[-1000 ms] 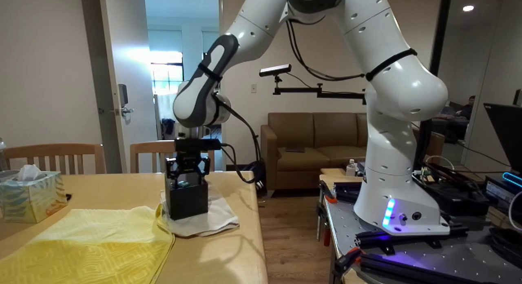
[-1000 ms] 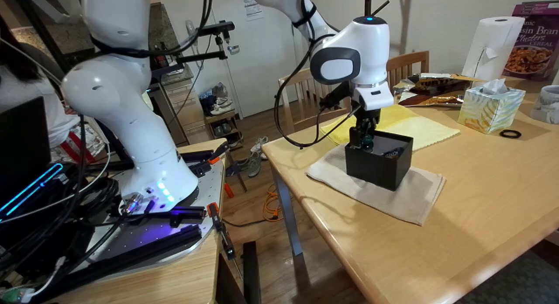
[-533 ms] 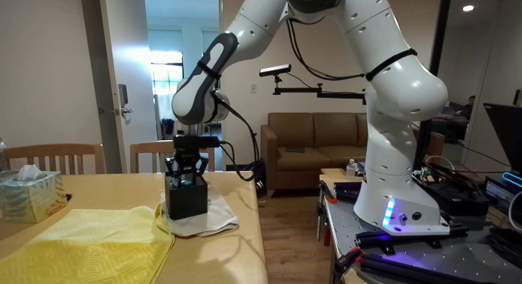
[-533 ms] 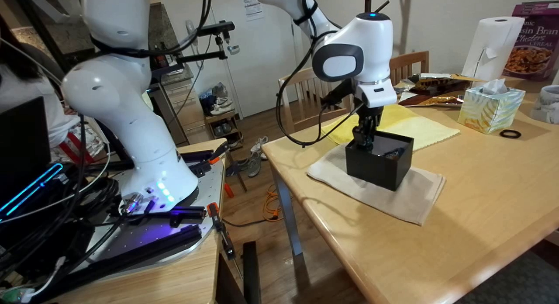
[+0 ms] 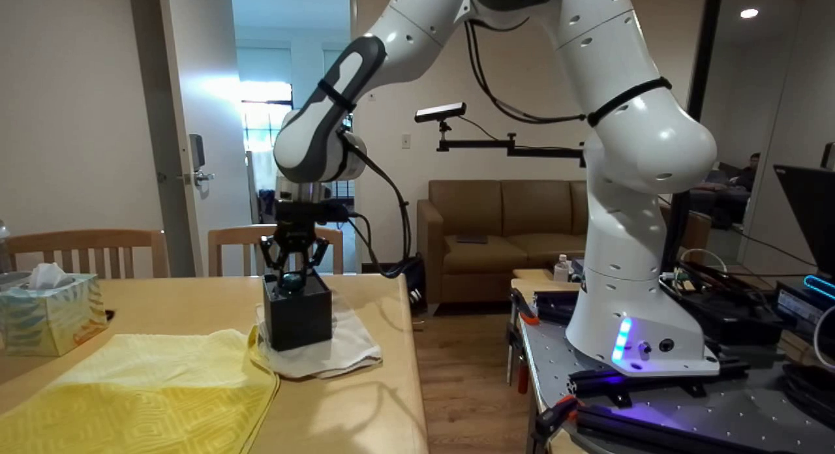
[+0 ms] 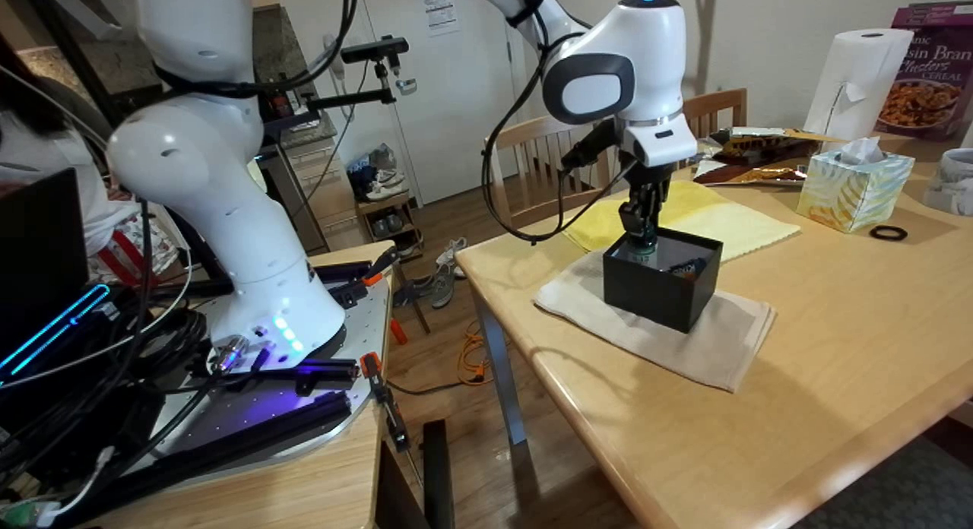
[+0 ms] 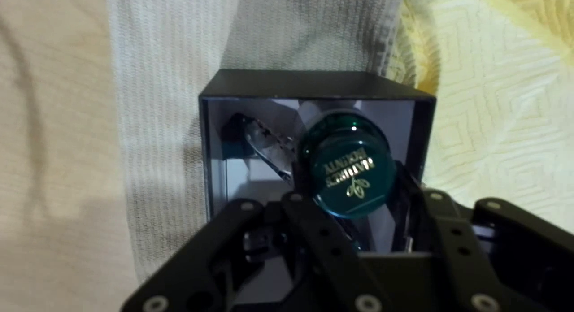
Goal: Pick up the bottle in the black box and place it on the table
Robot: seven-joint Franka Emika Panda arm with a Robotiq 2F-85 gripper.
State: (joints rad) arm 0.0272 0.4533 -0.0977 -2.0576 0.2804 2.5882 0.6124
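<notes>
The bottle is dark green with a glossy green cap (image 7: 352,175) with gold lettering, seen from above in the wrist view. My gripper (image 7: 349,179) is shut on it, one finger on each side. In an exterior view the bottle (image 5: 291,283) shows at rim height between the fingers; its lower part is hidden by the box. The bottle also shows just inside the box opening in an exterior view (image 6: 643,248). The open black box (image 6: 646,289) stands on a beige cloth. The light wooden table (image 6: 844,339) lies under it all; the box also shows in the wrist view (image 7: 314,85).
Another dark item with pale lettering (image 6: 688,269) lies inside the box. The beige cloth (image 6: 730,354) lies under the box and a yellow cloth (image 5: 150,402) beside it. A tissue box (image 6: 855,187), a black ring (image 6: 888,232) and foil packaging (image 6: 760,149) are farther along the table.
My gripper has gone lower into the box, taken hold of the bottle, then risen. The bottle has come up with it to about the rim. The box has stayed nearly in place.
</notes>
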